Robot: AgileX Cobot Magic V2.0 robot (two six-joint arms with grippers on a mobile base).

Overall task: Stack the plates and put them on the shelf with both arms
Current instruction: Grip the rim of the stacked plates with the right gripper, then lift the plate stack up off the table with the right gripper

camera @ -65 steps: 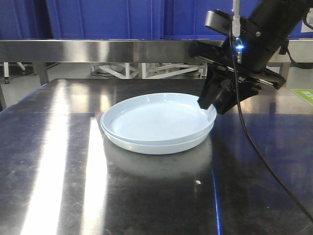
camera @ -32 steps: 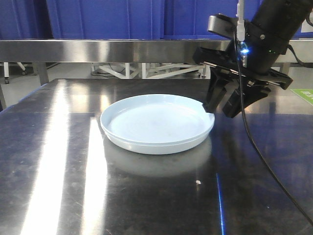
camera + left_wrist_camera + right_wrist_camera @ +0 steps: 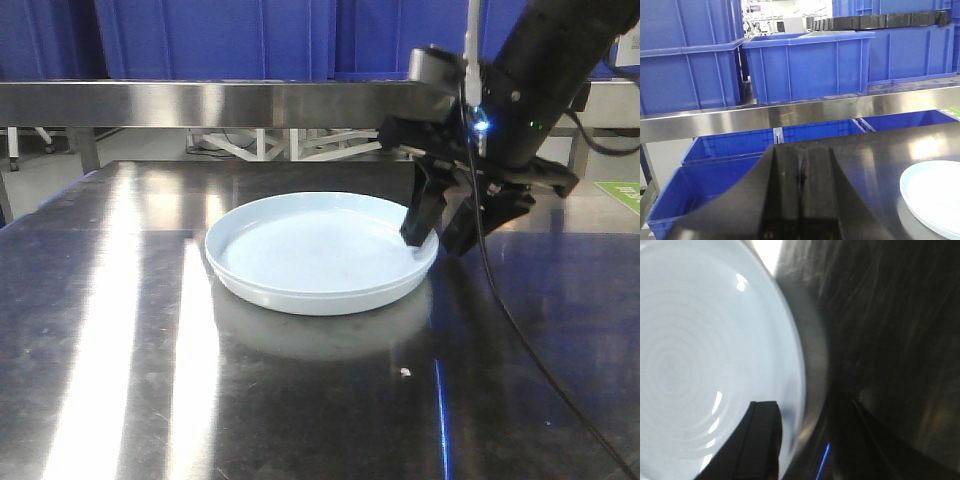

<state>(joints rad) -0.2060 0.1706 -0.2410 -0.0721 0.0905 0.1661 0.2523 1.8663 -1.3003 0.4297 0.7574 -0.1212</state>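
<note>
Two pale blue-white plates (image 3: pixel 315 250) lie stacked on the dark steel tabletop (image 3: pixel 120 350). My right gripper (image 3: pixel 438 232) is open at the stack's right rim, one finger over the plate's inside and the other outside it. In the right wrist view the plate (image 3: pixel 700 350) fills the left, and the right gripper (image 3: pixel 809 402) straddles its rim without closing on it. My left gripper (image 3: pixel 801 150) is shut and empty, off to the left of the plates (image 3: pixel 935 200). It does not show in the front view. The shelf's steel front rail (image 3: pixel 200 103) runs behind the table.
Blue plastic crates (image 3: pixel 200 40) stand above the rail and behind it. In the left wrist view, crates (image 3: pixel 805 65) sit above and below the rail (image 3: pixel 790 112). A black cable (image 3: pixel 520 330) trails from the right arm over the table's right side.
The right gripper let go of the upper plate's rim and opened. The plate settled level onto the lower one. The gripper then shifted slightly down, astride the rim.
</note>
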